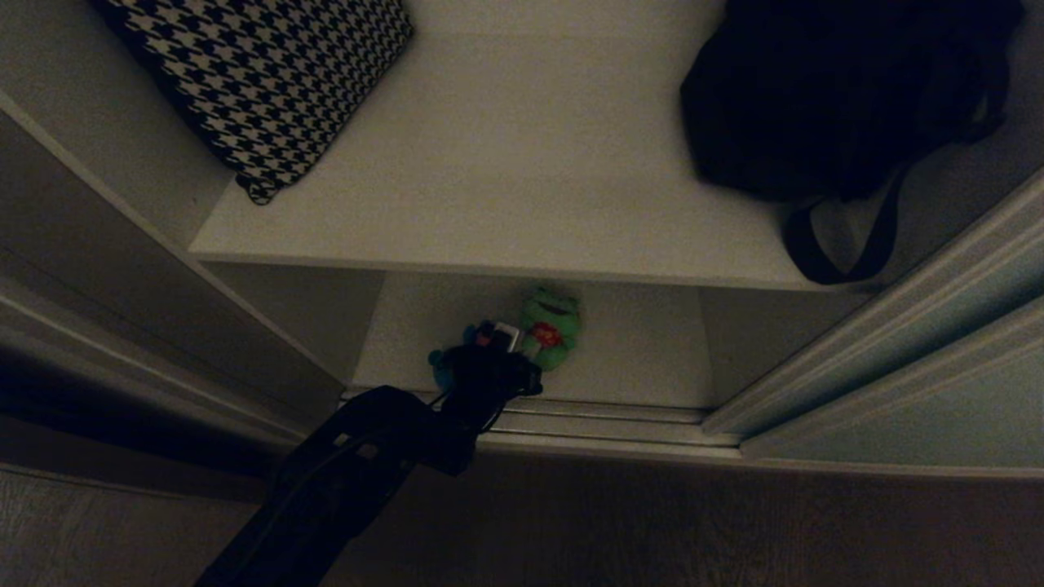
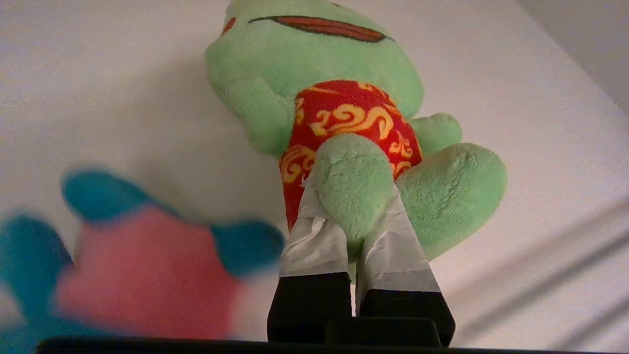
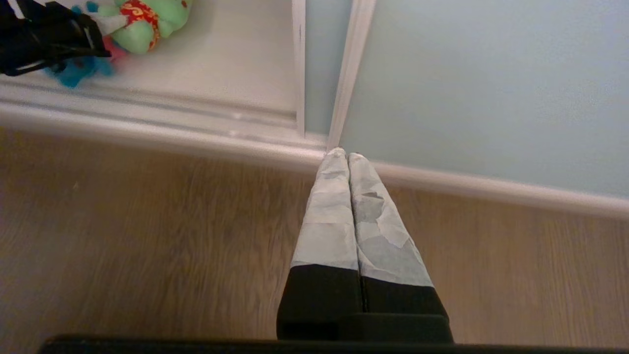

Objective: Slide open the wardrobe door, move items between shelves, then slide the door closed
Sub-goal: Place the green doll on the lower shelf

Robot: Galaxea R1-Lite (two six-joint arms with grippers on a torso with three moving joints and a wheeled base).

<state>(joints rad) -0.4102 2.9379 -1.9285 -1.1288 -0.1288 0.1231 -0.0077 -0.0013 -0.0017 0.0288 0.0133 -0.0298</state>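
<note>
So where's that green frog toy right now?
The green frog toy sits on the wardrobe's bottom shelf, its leg pinched by the left gripper, with the teal toy alongside.

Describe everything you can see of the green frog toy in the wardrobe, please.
The green frog toy is a soft plush with fuzzy pale green fabric, a wide red mouth line and a red bib with yellow swirls. It has short arms and rounded legs. It lies on the lower shelf, near the front rail. The left hand is shut on one of its legs, its taped fingers pressing either side. A blue and pink toy lies close beside it; whether they touch is unclear.
</note>
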